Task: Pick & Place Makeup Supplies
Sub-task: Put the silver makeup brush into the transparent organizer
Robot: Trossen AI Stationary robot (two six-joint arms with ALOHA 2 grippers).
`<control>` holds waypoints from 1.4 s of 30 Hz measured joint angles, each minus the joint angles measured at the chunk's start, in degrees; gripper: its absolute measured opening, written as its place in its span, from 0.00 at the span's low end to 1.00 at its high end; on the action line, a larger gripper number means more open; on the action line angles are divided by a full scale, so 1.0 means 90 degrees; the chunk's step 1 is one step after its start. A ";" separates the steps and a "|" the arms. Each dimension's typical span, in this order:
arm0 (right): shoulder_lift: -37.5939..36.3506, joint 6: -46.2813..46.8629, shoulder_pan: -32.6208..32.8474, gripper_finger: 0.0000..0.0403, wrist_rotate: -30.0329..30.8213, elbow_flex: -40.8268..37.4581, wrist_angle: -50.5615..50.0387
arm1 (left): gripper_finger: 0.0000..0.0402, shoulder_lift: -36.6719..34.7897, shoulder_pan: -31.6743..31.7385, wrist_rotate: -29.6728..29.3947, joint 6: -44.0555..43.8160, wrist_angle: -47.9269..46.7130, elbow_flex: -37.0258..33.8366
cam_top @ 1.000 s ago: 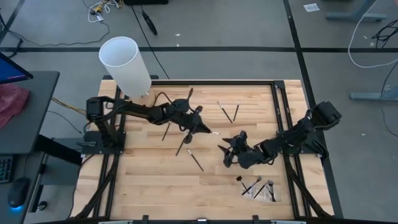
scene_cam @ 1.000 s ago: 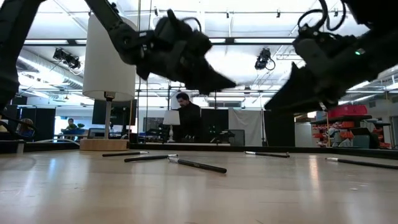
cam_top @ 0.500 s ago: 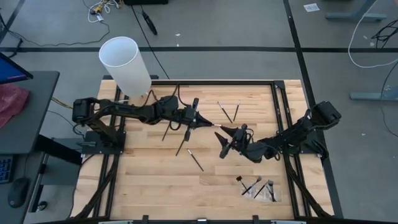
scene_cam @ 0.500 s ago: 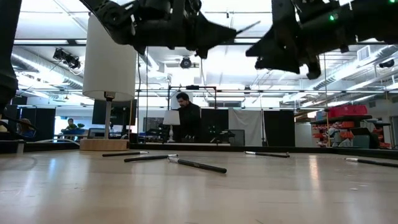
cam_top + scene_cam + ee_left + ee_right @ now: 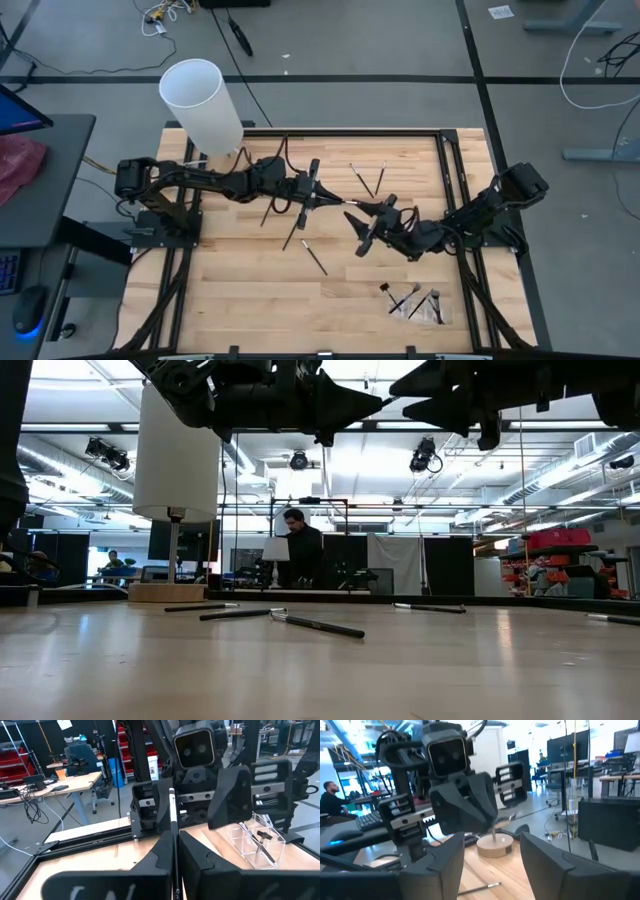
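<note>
Here, the left gripper [image 5: 322, 197] is pinching one thin makeup brush [image 5: 173, 827] between its closed fingers [image 5: 200, 855], holding it raised above the middle of the wooden table [image 5: 240, 290]. Facing it from the right, the right gripper [image 5: 356, 222] is spreading its fingers wide around nothing, lined up with the brush tip as if readying for a handover. The brush is looking light, stiff and smooth, so it could easily slip or swivel; taking it on the silver ferrule just beyond the left fingers seems safest. More brushes are lying loose: a pair far of centre [image 5: 367, 179], several near the table's middle [image 5: 314, 256], and others in a clear tray [image 5: 425, 306] at the near right.
</note>
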 joint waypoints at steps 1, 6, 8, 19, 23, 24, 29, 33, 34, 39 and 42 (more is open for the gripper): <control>0.0000 -0.0067 0.0000 0.48 0.0002 0.0000 0.0062 | 0.04 0.0000 0.0000 0.0000 0.0000 0.0002 0.0000; -0.0002 -0.0270 -0.0048 0.45 0.0000 0.0000 0.0362 | 0.04 0.0000 0.0000 0.0000 0.0000 0.0002 0.0000; 0.0000 -0.0235 -0.0100 0.42 0.0025 0.0000 0.0355 | 0.04 0.0000 0.0000 0.0000 0.0000 0.0000 0.0000; 0.0000 -0.0232 -0.0226 0.22 -0.0102 0.0000 0.0351 | 0.04 0.0000 0.0000 -0.0005 0.0019 0.0000 0.0000; 0.0000 -0.0249 -0.0260 0.10 -0.0211 0.0000 0.0358 | 0.05 0.0000 0.0002 -0.0011 0.0030 -0.0002 0.0000; 0.0000 -0.0245 -0.0273 0.07 -0.0232 0.0000 0.0361 | 0.05 0.0000 0.0002 0.0001 0.0034 0.0000 0.0000; 0.0000 -0.0235 -0.0372 0.03 -0.0495 0.0000 0.0395 | 0.05 0.0000 0.0003 0.0021 0.0034 -0.0026 0.0000; 0.0000 -0.0232 -0.0391 0.05 -0.0493 0.0000 0.0390 | 0.05 0.0000 0.0003 0.0022 0.0034 -0.0034 0.0000; 0.0000 -0.0246 -0.0391 0.04 -0.0493 0.0000 0.0390 | 0.05 0.0000 0.0002 0.0022 0.0034 -0.0035 0.0000; 0.0000 -0.0278 -0.0391 0.01 -0.0508 0.0000 0.0351 | 0.06 0.0000 0.0002 0.0023 0.0033 -0.0067 0.0000; 0.0000 -0.0290 -0.0391 0.01 -0.0565 0.0000 0.0324 | 0.10 0.0000 0.0005 0.0241 0.0029 -0.0083 0.0000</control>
